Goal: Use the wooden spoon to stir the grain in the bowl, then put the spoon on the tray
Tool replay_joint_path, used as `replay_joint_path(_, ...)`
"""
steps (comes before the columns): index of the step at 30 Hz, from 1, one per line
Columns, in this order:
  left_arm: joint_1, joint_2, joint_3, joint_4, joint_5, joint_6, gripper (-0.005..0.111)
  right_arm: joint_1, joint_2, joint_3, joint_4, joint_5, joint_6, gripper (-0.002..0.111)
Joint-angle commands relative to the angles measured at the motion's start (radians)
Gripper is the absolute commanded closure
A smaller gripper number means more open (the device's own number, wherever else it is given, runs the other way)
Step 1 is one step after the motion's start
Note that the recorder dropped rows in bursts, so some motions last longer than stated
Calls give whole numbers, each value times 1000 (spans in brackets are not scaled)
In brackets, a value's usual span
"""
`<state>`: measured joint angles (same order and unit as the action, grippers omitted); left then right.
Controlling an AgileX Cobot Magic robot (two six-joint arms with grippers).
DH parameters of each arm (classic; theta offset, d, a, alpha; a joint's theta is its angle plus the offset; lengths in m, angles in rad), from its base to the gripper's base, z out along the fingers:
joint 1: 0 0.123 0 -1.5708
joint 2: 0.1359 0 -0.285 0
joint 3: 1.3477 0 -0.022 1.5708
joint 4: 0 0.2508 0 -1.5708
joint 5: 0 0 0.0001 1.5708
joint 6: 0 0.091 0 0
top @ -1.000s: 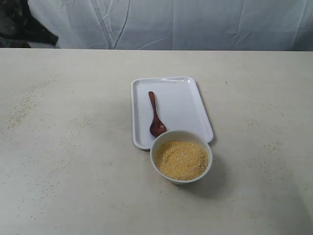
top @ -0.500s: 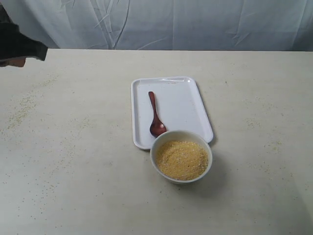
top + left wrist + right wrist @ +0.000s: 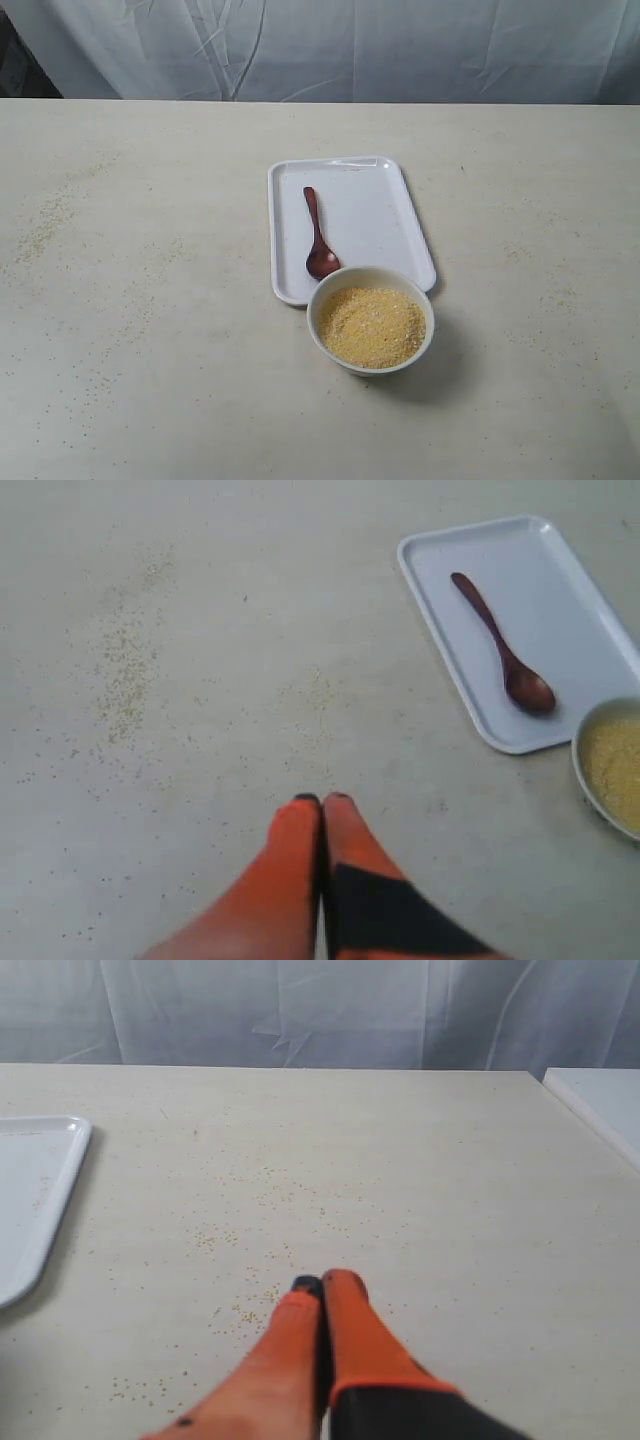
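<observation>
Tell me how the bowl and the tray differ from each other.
The bowl is round and deep, while the tray is rectangular and flat with only a low rim. The bowl is clearly smaller than the tray. The bowl holds yellow grain, whereas the tray holds the wooden spoon. The bowl looks creamier, the tray a cooler white. Both are pale, plain and sit on the same table.

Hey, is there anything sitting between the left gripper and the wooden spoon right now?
Nothing visible blocks it. Between the shut left gripper and the wooden spoon lies only bare table with scattered grains, then the low rim of the tray the spoon lies in.
</observation>
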<state>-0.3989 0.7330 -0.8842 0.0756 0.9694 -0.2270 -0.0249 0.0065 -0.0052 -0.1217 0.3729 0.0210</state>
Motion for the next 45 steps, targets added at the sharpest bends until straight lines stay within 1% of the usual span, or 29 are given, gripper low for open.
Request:
replay_joint_path(1,-8,-74,6,21,4,7,107,-5,-6,5,3,-10,0,108)
replay_joint_path(4,-8,-98,9,43,-11,7,107,-5,-6,5,3,-10,0,108)
replay_joint_path(6,2,-123,38,89,-58,7,107,-5,-6,5,3,-8,0,108)
replay_joint_path(8,44,-153,88,96,-139,7,107,-5,-6,5,3,-8,0,108)
replay_joint_path(12,159,-251,236,99,-303,0,107,-5,-6,5,3,-8,0,108)
replay_joint_path(14,200,-316,309,99,-356,0,107,-5,-6,5,3,-8,0,108)
replay_joint_path(16,228,-386,385,102,-399,0,107,-5,-6,5,3,-8,0,108)
replay_joint_path(20,239,-553,561,137,-483,0,107,-5,-6,5,3,-8,0,108)
replay_joint_path(23,248,-668,678,142,-516,0,107,-5,-6,5,3,-8,0,108)
replay_joint_path(25,265,-731,739,156,-588,0,107,-5,-6,5,3,-8,0,108)
replay_joint_path(28,292,-733,822,173,-698,0,107,-5,-6,5,3,-11,0,108)
replay_joint_path(30,302,-733,871,161,-732,0,107,-5,-6,5,3,-11,0,108)
replay_joint_path(32,309,-733,884,147,-747,0,107,-5,-6,5,3,-10,0,108)
replay_joint_path(33,314,-733,884,140,-729,1,107,-5,-6,5,3,-10,0,108)
replay_joint_path(40,344,-733,884,142,-729,0,107,-5,-6,5,3,-10,0,108)
replay_joint_path(45,348,-733,884,142,-727,0,107,-5,-6,5,3,-10,0,108)
